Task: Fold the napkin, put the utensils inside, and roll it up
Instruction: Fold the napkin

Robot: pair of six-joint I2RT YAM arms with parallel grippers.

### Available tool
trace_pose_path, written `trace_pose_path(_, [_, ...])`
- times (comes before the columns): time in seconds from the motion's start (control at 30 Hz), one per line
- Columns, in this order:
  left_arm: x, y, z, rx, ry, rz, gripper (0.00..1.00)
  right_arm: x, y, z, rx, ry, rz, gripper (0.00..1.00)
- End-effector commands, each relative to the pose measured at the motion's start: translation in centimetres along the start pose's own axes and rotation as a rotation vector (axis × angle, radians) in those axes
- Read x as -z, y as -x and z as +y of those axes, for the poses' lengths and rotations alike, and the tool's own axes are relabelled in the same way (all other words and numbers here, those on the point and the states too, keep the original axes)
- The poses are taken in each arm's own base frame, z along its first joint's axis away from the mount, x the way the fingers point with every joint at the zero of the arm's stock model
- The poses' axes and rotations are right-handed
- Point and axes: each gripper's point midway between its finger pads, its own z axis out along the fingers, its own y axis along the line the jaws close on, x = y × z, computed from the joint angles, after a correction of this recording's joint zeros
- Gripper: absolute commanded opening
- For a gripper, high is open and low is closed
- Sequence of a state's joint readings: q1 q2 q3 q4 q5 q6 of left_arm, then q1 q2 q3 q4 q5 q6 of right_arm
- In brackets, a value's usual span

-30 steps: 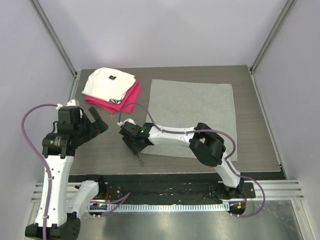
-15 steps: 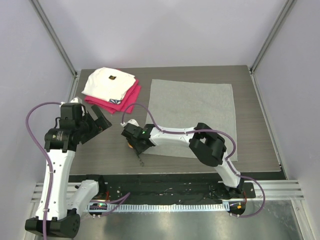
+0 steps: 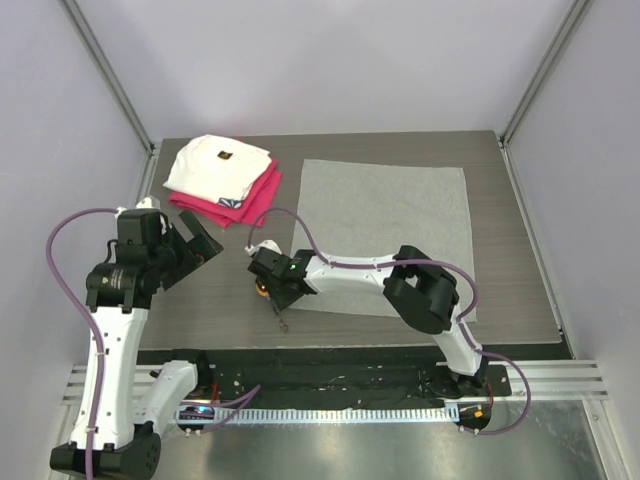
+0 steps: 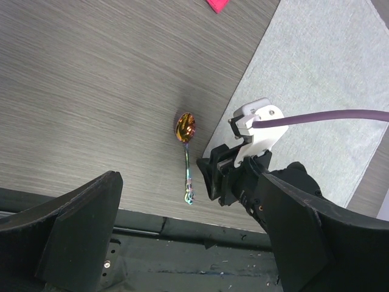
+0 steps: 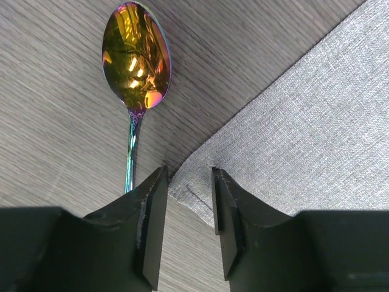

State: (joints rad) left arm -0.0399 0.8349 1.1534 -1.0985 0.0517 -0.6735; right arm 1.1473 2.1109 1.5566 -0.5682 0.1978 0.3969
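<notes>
The light-grey napkin [image 3: 385, 235] lies flat and unfolded on the dark table. My right gripper [image 3: 276, 290] is low at its near-left corner. In the right wrist view the jaws stand a narrow gap apart, with that corner of the napkin [image 5: 304, 134] puckered between the fingers [image 5: 152, 225]; the right gripper [image 5: 188, 182] is still open. The utensil [image 5: 135, 55], a small spoon with an orange-gold bowl, lies on the table just left of the corner, also seen as the spoon [image 4: 185, 129] in the left wrist view. My left gripper [image 3: 195, 240] hangs wide open and empty to the left.
A folded white cloth [image 3: 218, 165] sits on a magenta-red cloth [image 3: 258, 195] at the back left. The table's black front rail [image 4: 200, 243] runs close in front of the spoon's stem end. The right arm [image 3: 420, 290] stretches across the napkin's near edge.
The right gripper's jaws have narrowed around the napkin's near-left corner and it has edged slightly right. The left arm wavered but stays wide open.
</notes>
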Motion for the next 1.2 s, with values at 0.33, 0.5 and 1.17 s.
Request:
trace_pose_path(0.33, [1.0, 1.0, -1.0, -0.013, -0.037, -0.036, 1.00, 1.5, -2.5, 3.3, 0.007, 0.198, 0.129, 0.15])
trace_pose_path(0.5, [0.4, 1.1, -0.9, -0.011, -0.032, -0.038, 1.00, 4.1, 0.2, 4.8, 0.005, 0.255, 0.080, 0.01])
trace_pose_path(1.17, [-10.9, 3.0, -3.3, 0.056, -0.041, 0.062, 0.90, 5.7, 8.3, -29.7, -0.341, -0.116, -0.083, 0.01])
